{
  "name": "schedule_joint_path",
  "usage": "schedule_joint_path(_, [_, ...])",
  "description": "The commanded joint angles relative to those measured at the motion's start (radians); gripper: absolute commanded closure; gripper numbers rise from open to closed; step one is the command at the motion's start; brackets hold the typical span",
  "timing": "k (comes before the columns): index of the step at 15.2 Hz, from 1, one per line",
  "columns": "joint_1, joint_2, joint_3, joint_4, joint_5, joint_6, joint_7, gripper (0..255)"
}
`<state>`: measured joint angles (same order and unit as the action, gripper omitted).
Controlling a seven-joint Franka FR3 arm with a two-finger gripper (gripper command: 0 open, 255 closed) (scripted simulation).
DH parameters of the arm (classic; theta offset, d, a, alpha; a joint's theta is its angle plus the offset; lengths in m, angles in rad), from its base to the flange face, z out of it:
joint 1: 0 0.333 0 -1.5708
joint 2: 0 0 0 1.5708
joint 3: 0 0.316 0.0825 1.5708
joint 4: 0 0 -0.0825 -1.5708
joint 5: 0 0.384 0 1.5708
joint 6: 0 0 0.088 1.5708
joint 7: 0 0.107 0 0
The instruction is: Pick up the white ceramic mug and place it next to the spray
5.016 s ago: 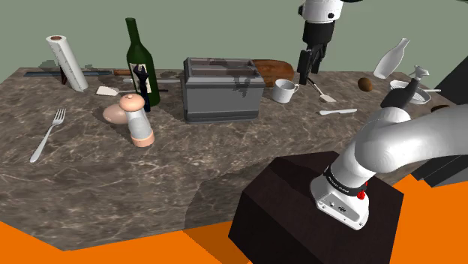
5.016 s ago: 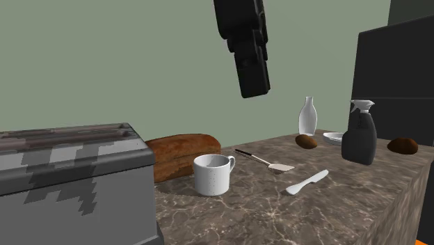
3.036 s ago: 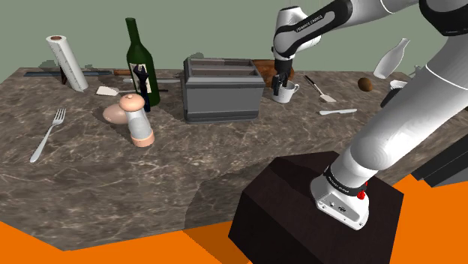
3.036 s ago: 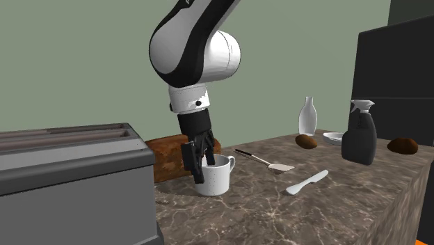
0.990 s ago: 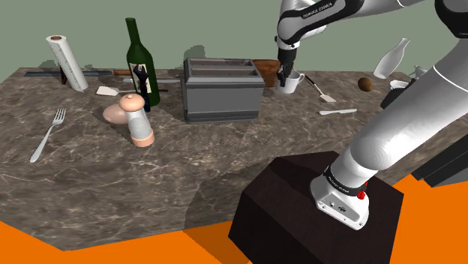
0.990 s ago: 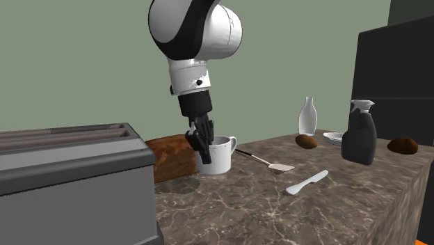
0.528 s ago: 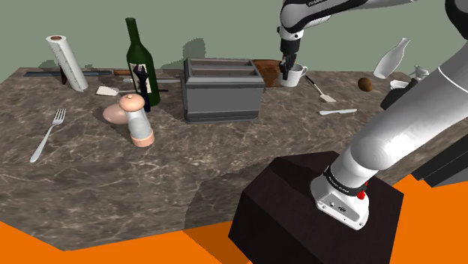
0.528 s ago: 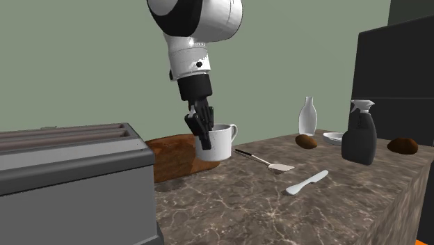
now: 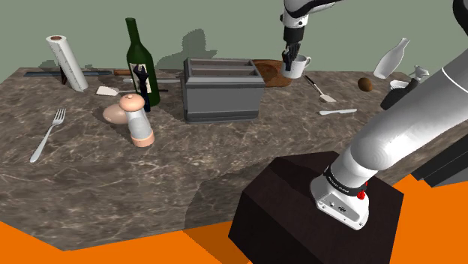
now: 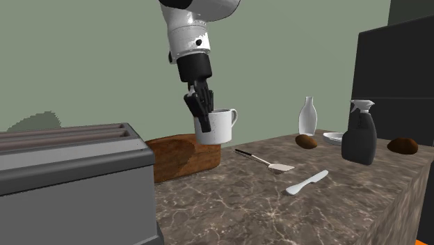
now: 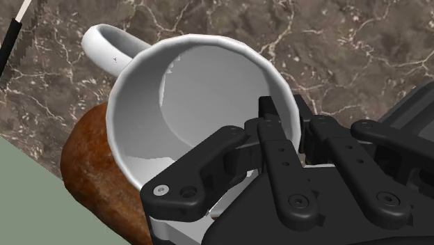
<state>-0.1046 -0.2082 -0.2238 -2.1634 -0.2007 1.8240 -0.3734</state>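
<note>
End effector [image 10: 204, 120] clamps the mug [image 10: 221, 129] by its rim, above the surface [image 10: 278, 202]. Spray [image 10: 359, 133] stands well off, toward the second exterior view's right.

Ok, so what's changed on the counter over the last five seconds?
The claw came down from above the white mug, closed on its rim with one finger inside, and has lifted it clear of the counter. The mug now hangs in the air by the bread loaf. The spray bottle, toaster, spatula and knife stayed where they were.
</note>
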Motion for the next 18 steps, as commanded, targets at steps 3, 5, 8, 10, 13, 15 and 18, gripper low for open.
schedule_joint_path(3, [0.001,-0.012,0.004,0.042,0.001,-0.055,-0.005,255])
schedule_joint_path(5, [0.002,-0.016,0.005,0.065,0.002,-0.081,-0.008,255])
schedule_joint_path(8, [0.003,-0.020,0.007,0.102,0.003,-0.121,-0.013,255])
schedule_joint_path(10, [0.003,-0.022,0.009,0.127,0.004,-0.148,-0.016,255])
schedule_joint_path(13, [0.004,-0.022,0.011,0.166,0.006,-0.188,-0.022,255])
schedule_joint_path(15, [0.005,-0.021,0.012,0.194,0.007,-0.214,-0.025,255])
schedule_joint_path(18, [0.006,-0.019,0.014,0.237,0.008,-0.254,-0.031,255])
